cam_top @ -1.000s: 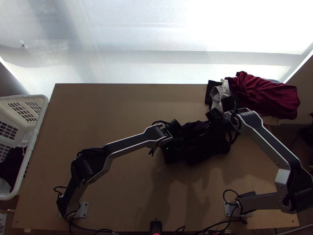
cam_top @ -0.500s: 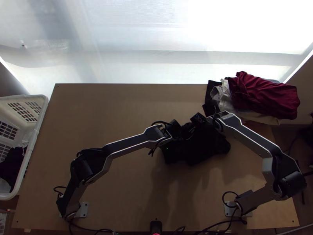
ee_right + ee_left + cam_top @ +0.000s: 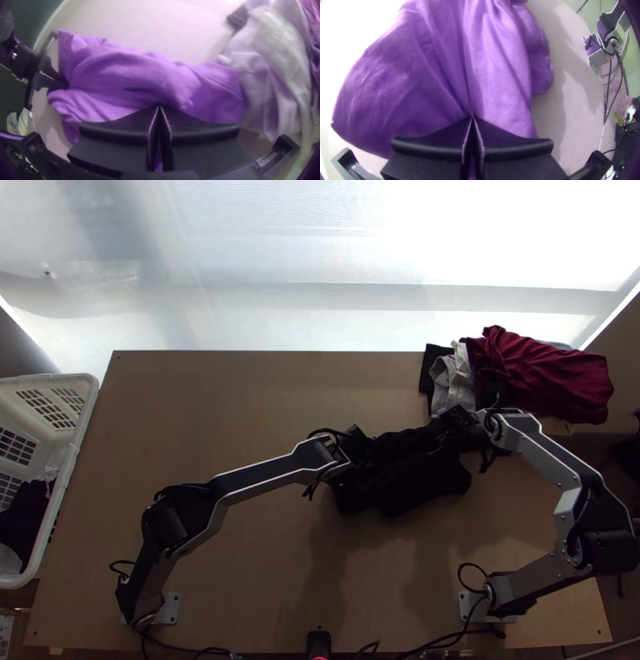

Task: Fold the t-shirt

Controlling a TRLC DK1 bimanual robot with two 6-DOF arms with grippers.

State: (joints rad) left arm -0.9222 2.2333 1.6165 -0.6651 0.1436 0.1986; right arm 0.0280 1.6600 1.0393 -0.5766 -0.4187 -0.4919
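The t-shirt (image 3: 416,484) looks black in the top view, purple in both wrist views, and lies bunched at mid-table. My left gripper (image 3: 364,460) is at its left end; in the left wrist view, folds of the t-shirt (image 3: 420,73) converge at my left gripper (image 3: 472,117), shut on it. My right gripper (image 3: 448,440) is over the upper right part. In the right wrist view, my right gripper (image 3: 159,106) is shut against the t-shirt (image 3: 126,73); whether cloth is pinched there I cannot tell. The left gripper's hold shows at the shirt's far end.
Beside the shirt's right end lies a pile with beige cloth (image 3: 454,380) and a dark red garment (image 3: 544,376). A white basket (image 3: 90,412) with dark cloth inside stands off the left edge. Bare table (image 3: 240,388) extends behind my left arm.
My right gripper went left across the t-shirt, then back right toward the pile. The left arm has stayed almost still, and the shirt's front edge has barely moved.
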